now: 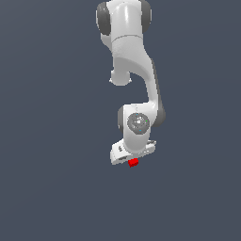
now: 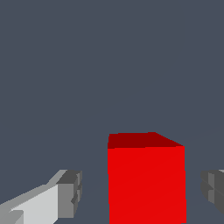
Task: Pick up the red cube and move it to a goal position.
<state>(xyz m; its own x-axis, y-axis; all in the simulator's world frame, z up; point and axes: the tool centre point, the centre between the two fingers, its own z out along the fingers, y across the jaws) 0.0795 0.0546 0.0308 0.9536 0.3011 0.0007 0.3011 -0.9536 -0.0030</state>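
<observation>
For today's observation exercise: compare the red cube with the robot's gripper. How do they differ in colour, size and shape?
Colour: the red cube is bright red all over; the gripper is white with grey fingertips.
Size: in the exterior view the cube is much narrower than the gripper.
Shape: the cube is one plain block; the gripper has two separate fingers, standing apart on either side of the cube with gaps showing.
Shared: both have flat, blocky faces.

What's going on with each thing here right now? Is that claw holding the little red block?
Tiny bright red cube: upright, sitting between the gripper's fingers, gaps visible on both sides, not gripped.
White robot gripper: open, its grey fingertips apart from the cube.
White robot arm: bent over, with the gripper down at the cube.
</observation>
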